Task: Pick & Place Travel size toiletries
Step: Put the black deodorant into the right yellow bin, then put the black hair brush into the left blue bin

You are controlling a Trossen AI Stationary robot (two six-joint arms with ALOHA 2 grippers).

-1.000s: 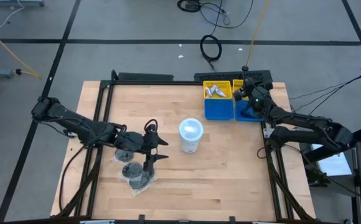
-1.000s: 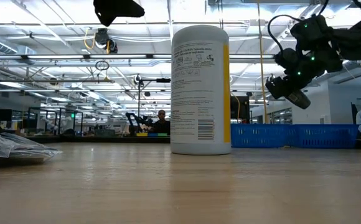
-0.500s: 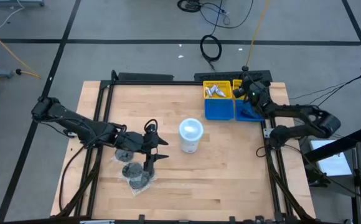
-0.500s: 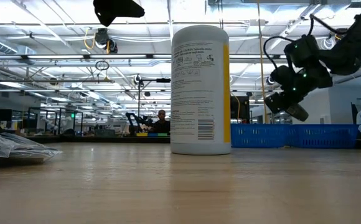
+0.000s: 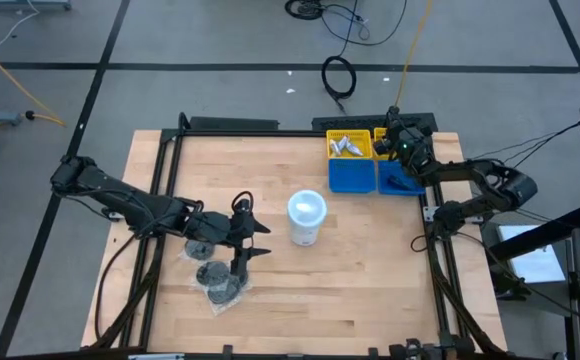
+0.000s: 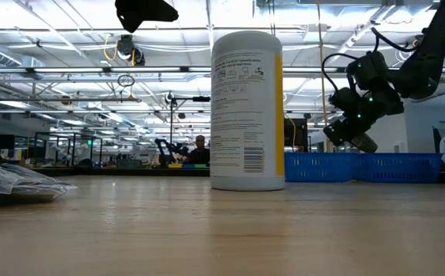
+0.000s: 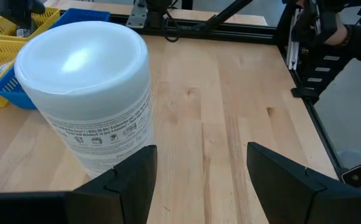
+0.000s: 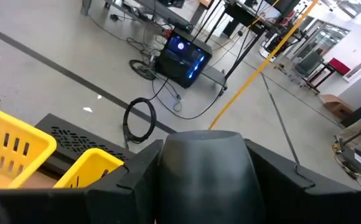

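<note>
A white cylindrical tub (image 5: 306,218) is standing upright at the middle of the table (image 5: 370,270), between the left gripper (image 5: 258,240), whose fingers are spread apart with nothing between them, and the yellow bin (image 5: 351,146) and blue bin (image 5: 351,176) at the far right corner. The right gripper (image 5: 395,140) is being held over those bins; whether it is open cannot be told. Clear-wrapped dark discs (image 5: 216,280) are lying flat near the left gripper, and pale tubes (image 5: 346,146) are lying in the yellow bin, their long axes running roughly across it.
</note>
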